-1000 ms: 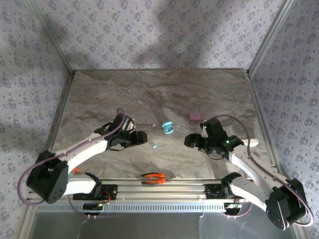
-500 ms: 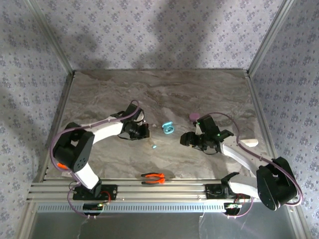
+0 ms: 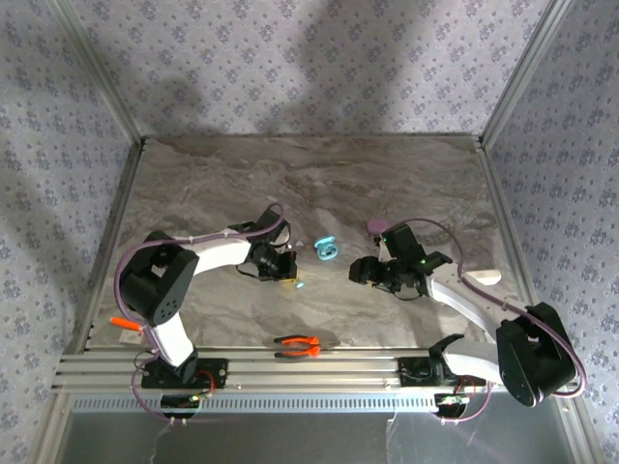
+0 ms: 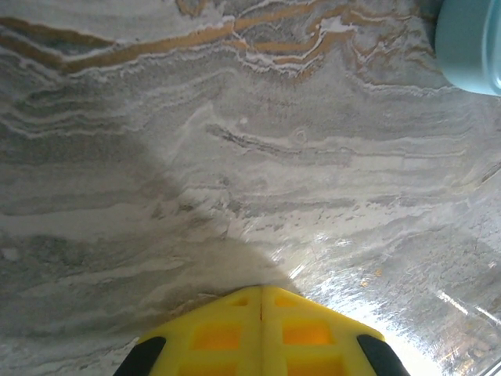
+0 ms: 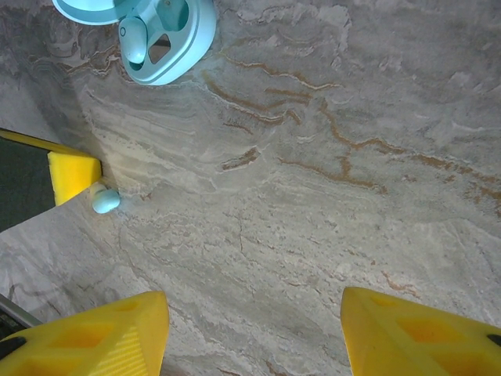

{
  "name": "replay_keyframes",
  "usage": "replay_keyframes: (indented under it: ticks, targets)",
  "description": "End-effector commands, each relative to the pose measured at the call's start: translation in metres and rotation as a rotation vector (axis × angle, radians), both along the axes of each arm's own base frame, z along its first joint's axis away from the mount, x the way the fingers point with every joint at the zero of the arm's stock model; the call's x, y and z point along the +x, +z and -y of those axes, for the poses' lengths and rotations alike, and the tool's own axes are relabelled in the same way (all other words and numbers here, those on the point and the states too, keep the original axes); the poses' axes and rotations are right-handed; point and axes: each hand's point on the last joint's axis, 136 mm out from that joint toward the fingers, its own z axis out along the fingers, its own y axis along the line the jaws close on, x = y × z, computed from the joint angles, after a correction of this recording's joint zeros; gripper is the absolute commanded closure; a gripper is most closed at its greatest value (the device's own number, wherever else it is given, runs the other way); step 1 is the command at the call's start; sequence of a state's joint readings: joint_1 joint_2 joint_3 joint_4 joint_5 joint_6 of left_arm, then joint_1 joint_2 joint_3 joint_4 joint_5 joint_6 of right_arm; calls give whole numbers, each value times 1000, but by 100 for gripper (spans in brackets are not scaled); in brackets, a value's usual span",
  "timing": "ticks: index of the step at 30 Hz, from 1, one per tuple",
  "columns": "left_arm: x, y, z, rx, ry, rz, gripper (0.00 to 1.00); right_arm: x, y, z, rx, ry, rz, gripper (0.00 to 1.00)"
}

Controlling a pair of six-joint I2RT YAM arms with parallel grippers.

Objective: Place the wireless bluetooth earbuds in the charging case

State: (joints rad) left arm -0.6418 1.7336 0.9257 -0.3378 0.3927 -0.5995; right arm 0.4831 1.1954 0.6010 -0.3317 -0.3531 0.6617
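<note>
While the left hand stands clenched, its two yellow fingers are pressed flat together and nothing is between them. From the right wrist, a loose teal earbud lies on the marble surface right at the tip of one of those fingers and outside the grip. Actual contact cannot be confirmed. From above, this earbud sits near the middle of the surface, slightly toward the near edge, with the left hand just beside it on the left.

The teal charging case lies open, lid up, a little farther from the near edge than the loose earbud. A second teal earbud is seated in one of its wells. The other well is empty.

The right hand is released, fingers wide apart over bare surface and grasping nothing. From above, it sits right of the teal case and apart from it.

A purple case rests beyond the right hand, toward the right edge. Orange-handled pliers lie at the near edge.
</note>
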Motion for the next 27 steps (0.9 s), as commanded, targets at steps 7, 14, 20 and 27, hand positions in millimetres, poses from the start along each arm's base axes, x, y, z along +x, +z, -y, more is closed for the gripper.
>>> replay_keyframes:
  ticks: [7,14,20,27]
  targets:
    - [-24,3,-4,12,-16,-29,100,-1,2,-1,-5,14,3,38]
    - [-33,3,0,5,-27,-32,100,-2,4,-6,6,22,4,38]
    - [-29,5,-16,20,29,-1,98,-1,6,-24,29,55,3,39]
    - [-17,27,-37,-40,130,63,93,-1,8,-61,28,166,-10,43]
